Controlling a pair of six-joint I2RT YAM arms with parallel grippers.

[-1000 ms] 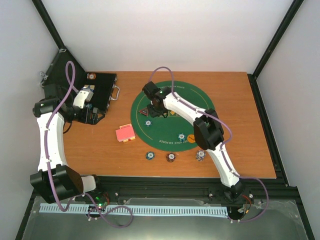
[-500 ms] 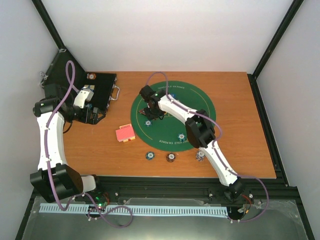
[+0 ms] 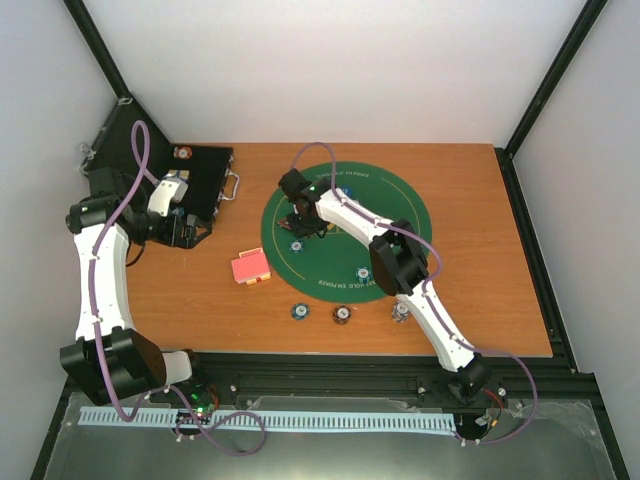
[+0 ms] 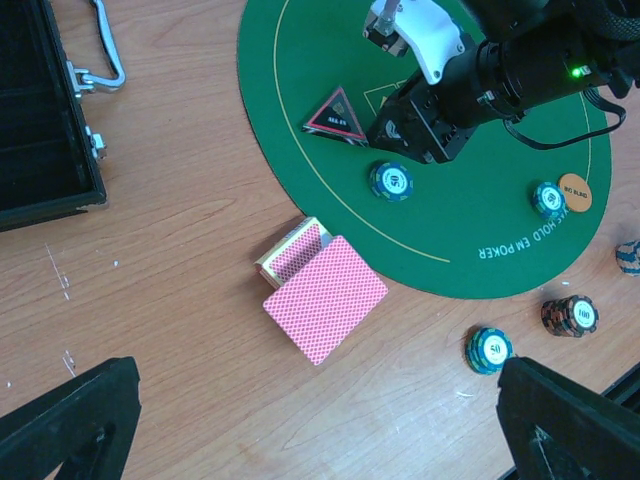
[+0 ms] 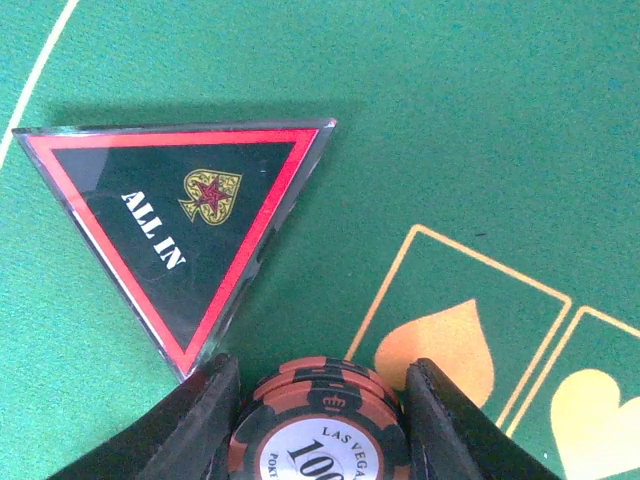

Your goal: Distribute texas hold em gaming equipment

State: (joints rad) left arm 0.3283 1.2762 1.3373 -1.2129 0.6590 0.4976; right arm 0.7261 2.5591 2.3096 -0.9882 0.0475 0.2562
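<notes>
Hovering left claw (image 4: 316, 400): far left, above the bare desk (image 4: 180, 250) near the case. Its fingers stand wide apart and hold nothing.
Black case (image 4: 40, 110): lies open at the desk's far left, with its metal handle (image 4: 105, 50) on the side facing the mat.
Red-backed cards (image 4: 325, 298): a squared pile on bare wood between case and mat, just off the mat's rim. It overlaps a gold-edged box or second pile (image 4: 288, 252) on its far side; which of the two I cannot tell.
Green mat (image 4: 300, 60): round felt in the middle of the desk, with white lettering along its near rim.
Triangular marker (image 5: 190, 230): dark with a red border, reading ALL IN, flat on the mat near its left rim.
Right claw (image 5: 322, 400): low over the mat just right of the marker, clamped on the gripped chips with a finger on each side.
Gripped chips (image 5: 320, 440): a short reddish-brown stack with 100 on top, just beside the marker's near corner. Whether it touches the felt cannot be told.
Blue-green 50 chip (image 4: 391, 181): on the mat, just beside the right claw.
Second blue-green chip (image 4: 548, 199): by the mat's near rim, just beside the orange button (image 4: 575, 188).
Desk chips: off the mat along its near side are a blue-green stack (image 4: 489, 350), a reddish 100 stack (image 4: 570, 315) and a chip cut off by the picture's right edge (image 4: 630, 257).
</notes>
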